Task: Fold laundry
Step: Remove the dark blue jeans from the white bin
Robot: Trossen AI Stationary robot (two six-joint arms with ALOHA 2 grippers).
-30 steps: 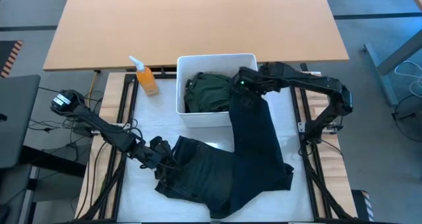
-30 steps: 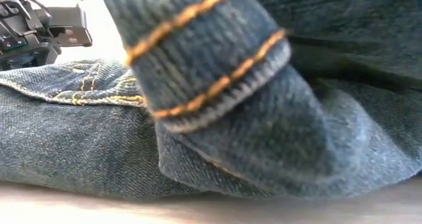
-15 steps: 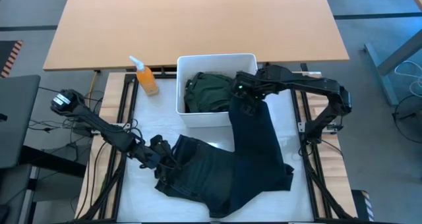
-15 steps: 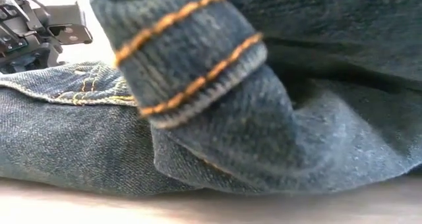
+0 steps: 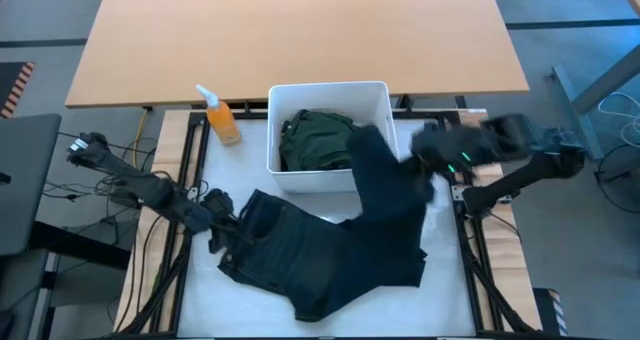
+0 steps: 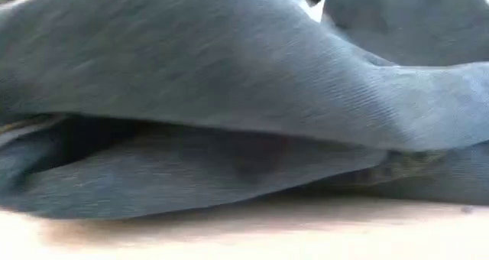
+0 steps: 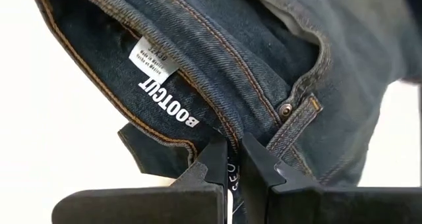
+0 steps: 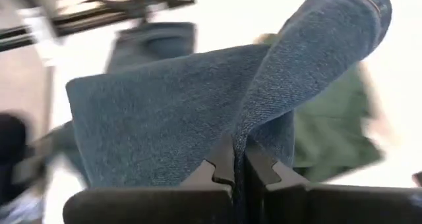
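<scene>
One garment out so far: dark trousers (image 5: 330,255) sprawled on surface (image 5: 210,295), one leg draped up over rim of white bin (image 5: 300,175). No fold made yet; cloth bunched, not flat. Left gripper (image 5: 215,228) clamped on trousers' waistband beside label. Right gripper (image 5: 432,160) pinched shut on trouser leg, right of bin. Dark green garment (image 5: 315,138) waiting in bin. Judgement: early stage, spreading flat comes first, all folding left. Orange spray bottle (image 5: 222,118) stands left of bin.
</scene>
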